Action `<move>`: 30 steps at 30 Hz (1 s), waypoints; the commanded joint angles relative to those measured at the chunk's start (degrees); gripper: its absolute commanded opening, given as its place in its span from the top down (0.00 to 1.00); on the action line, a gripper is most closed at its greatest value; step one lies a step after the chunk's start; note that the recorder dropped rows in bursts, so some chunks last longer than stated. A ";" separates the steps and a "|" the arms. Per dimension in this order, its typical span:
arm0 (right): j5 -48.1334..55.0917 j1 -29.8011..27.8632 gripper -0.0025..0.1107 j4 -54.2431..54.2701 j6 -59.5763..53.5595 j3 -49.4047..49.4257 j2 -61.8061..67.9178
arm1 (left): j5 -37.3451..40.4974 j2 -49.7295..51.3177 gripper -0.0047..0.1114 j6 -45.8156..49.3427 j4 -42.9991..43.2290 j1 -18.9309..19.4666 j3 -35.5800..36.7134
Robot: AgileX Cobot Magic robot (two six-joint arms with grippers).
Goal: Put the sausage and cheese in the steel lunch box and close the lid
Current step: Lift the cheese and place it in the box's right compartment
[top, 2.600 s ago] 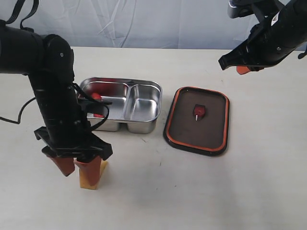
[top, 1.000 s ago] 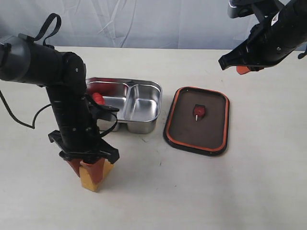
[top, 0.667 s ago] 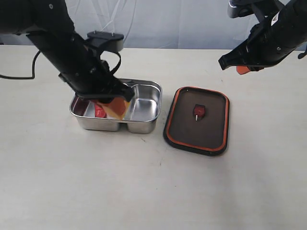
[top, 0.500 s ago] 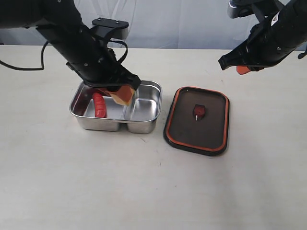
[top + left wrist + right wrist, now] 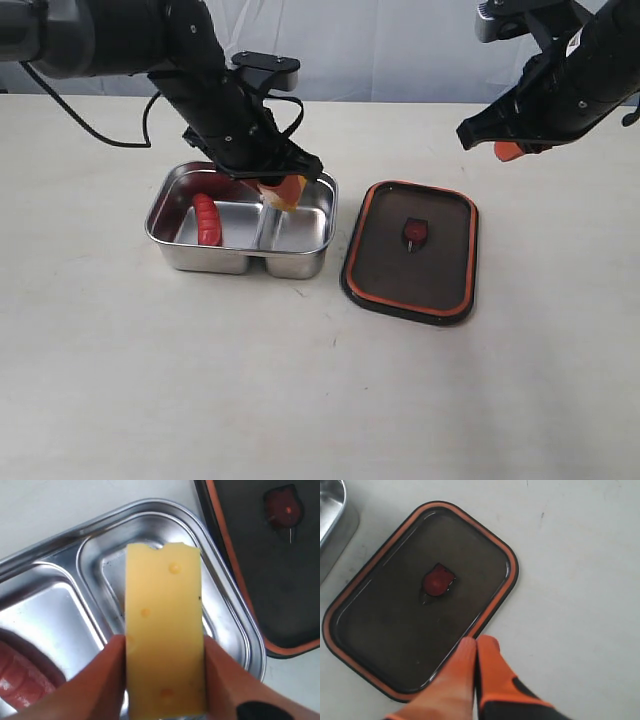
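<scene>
My left gripper (image 5: 283, 189) is shut on the yellow cheese (image 5: 163, 630), holding it above the smaller compartment of the steel lunch box (image 5: 304, 262). The cheese (image 5: 283, 192) hangs just over the box's divider. The red ridged sausage (image 5: 206, 219) lies in the larger compartment, and its end also shows as the sausage (image 5: 20, 680) in the left wrist view. The dark lid (image 5: 445, 255) with its orange seal and red valve (image 5: 415, 233) lies upside down on the table to the right of the box. My right gripper (image 5: 477, 642) is shut and empty, raised high above the lid (image 5: 380, 625).
The beige table (image 5: 300, 400) spreads around the box and lid. A pale cloth backdrop (image 5: 380, 50) hangs behind the table. The lunch box rim (image 5: 240, 630) sits close beside the lid's orange edge (image 5: 235, 565).
My left arm lifted the cheese from the table's front, carried it back over the lunch box, and shifted it rightward from the larger compartment to above the smaller one. The right arm stayed still.
</scene>
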 commanded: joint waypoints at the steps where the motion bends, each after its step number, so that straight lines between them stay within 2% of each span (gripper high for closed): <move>1: 0.97 -0.28 0.99 -0.05 0.52 0.05 0.08 | -0.34 1.20 0.96 0.04 -0.36 -0.26 -1.23; 5: 1.35 -0.28 0.99 -0.05 0.52 0.05 0.08 | -0.25 1.17 0.90 0.04 -0.36 -0.26 -1.23; 8: 1.23 -0.28 0.99 -0.05 0.52 0.05 0.08 | 0.39 1.17 0.78 0.22 -1.28 -0.26 -1.23; 13: 1.14 -0.28 0.99 -0.31 0.52 0.05 0.08 | 1.25 1.17 0.51 0.36 -1.91 -0.26 -1.23; 15: 1.14 -0.28 0.99 -0.43 0.65 0.05 0.08 | 1.49 1.17 0.46 0.36 -1.91 -0.26 -1.23; 17: 1.14 -0.28 0.99 -0.43 0.65 0.05 0.08 | 2.14 1.17 0.45 0.53 -1.91 -0.26 -1.23; 23: 0.90 -0.28 0.99 -0.43 2.07 0.05 0.08 | 2.56 1.17 0.48 1.45 -1.66 -0.26 -1.75; 26: 0.67 -0.28 0.99 -0.57 2.92 0.05 0.08 | 3.54 0.56 0.63 1.45 -0.71 -0.26 -2.23; 30: 1.62 -0.28 0.99 -0.57 2.92 0.05 0.08 | 6.66 -1.41 0.93 1.45 4.21 0.28 -2.35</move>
